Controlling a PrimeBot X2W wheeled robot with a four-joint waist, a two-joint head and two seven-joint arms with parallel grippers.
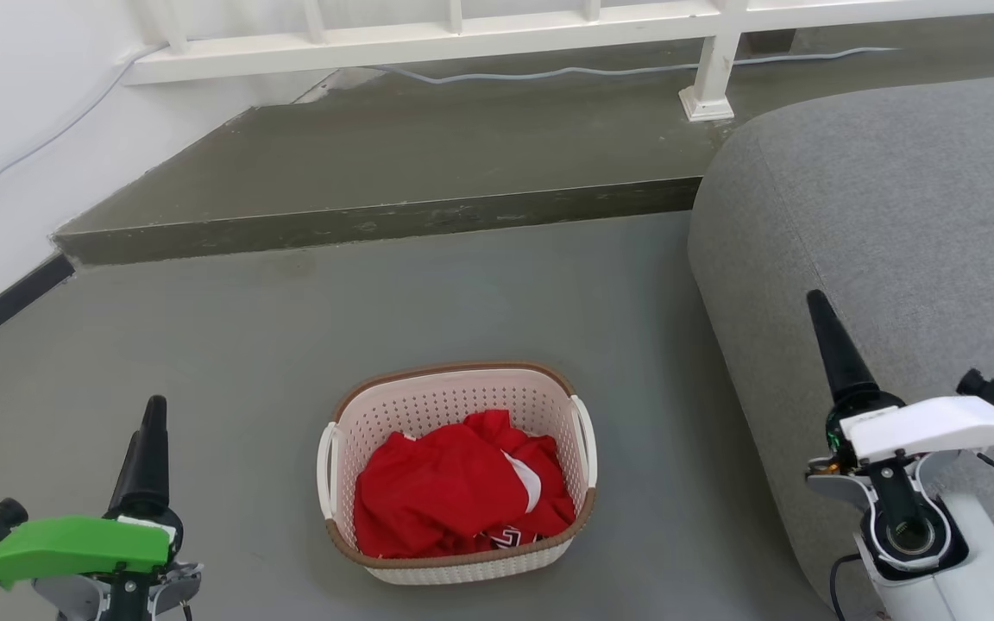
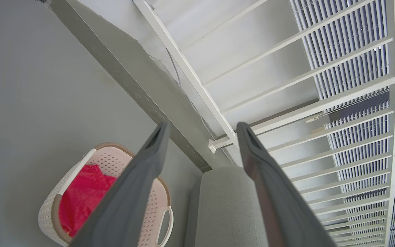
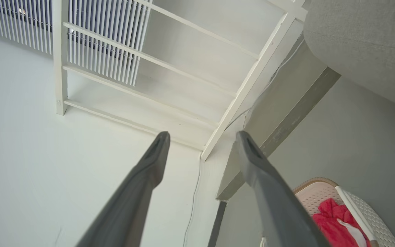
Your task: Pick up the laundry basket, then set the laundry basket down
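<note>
On grey floor [image 1: 247, 345], dead ahead in head view: seeing basket [image 1: 449, 404] sitting upright with red garment [image 1: 445, 492] bunched inside. Noting left gripper [image 1: 150, 414] hovering at lower left, well apart from basket, touching nothing. Reading its fingers [image 2: 139, 185] as spread apart in left wrist view, gripping nothing, with basket lying low and left of them. Noting right gripper [image 1: 818, 304] hanging at lower right beside grey sofa [image 1: 894, 216], also well apart from basket. Reading its fingers [image 3: 269, 192] as spread too, gripping nothing, with basket corner peeking in at bottom right of right wrist view. Seeing raised step [image 1: 376, 220] and white railing [image 1: 462, 43] beyond basket.
</note>
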